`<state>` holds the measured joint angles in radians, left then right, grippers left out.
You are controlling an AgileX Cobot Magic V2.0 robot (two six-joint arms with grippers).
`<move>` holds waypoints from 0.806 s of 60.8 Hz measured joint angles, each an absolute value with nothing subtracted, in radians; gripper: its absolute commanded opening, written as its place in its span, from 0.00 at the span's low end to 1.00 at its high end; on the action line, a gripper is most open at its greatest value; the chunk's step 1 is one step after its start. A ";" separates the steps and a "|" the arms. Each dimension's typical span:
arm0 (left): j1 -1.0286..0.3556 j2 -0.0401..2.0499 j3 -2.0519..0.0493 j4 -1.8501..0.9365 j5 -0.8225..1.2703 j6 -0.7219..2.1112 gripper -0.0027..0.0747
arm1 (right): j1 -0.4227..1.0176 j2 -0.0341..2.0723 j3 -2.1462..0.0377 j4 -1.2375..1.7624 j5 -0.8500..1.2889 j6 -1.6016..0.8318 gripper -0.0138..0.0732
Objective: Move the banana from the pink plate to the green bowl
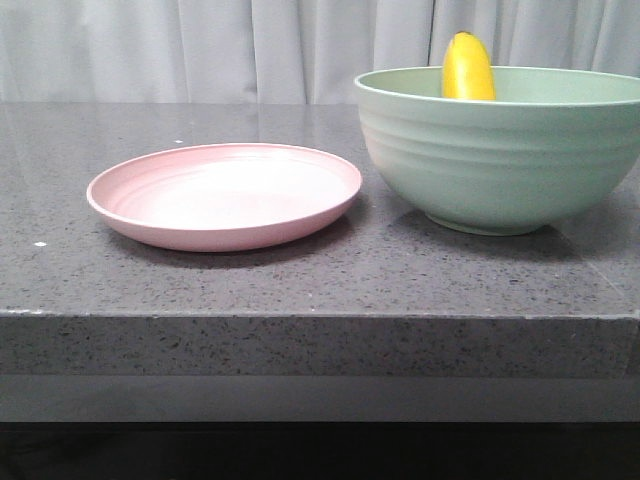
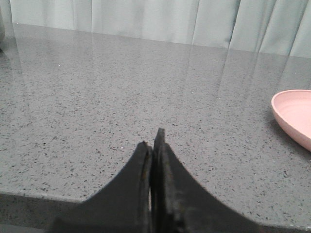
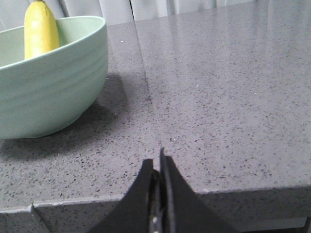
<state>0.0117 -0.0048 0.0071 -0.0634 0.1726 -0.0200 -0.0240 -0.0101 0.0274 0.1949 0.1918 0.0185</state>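
Note:
The banana (image 1: 468, 68) stands on end inside the green bowl (image 1: 500, 160) at the right of the table, its yellow upper part rising above the rim. It also shows in the right wrist view (image 3: 41, 30), in the bowl (image 3: 53, 92). The pink plate (image 1: 225, 195) sits empty at the left of the bowl; its edge shows in the left wrist view (image 2: 294, 116). My left gripper (image 2: 154, 140) is shut and empty, low over the table's front edge, apart from the plate. My right gripper (image 3: 158, 159) is shut and empty at the front edge, apart from the bowl. Neither gripper shows in the front view.
The grey speckled stone table (image 1: 300, 270) has its front edge close to the camera. A pale curtain (image 1: 250, 45) hangs behind the table.

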 measured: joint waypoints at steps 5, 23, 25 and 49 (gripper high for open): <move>0.012 -0.005 0.007 -0.063 0.173 -0.020 0.01 | -0.024 -0.010 0.027 0.187 0.192 0.019 0.09; 0.012 -0.005 0.007 -0.063 0.173 -0.020 0.01 | -0.024 -0.010 0.027 0.184 0.193 0.019 0.09; 0.012 -0.005 0.007 -0.063 0.173 -0.020 0.01 | -0.024 -0.010 0.027 0.184 0.193 0.019 0.09; 0.012 -0.005 0.007 -0.063 0.173 -0.020 0.01 | -0.024 -0.010 0.027 0.184 0.193 0.019 0.09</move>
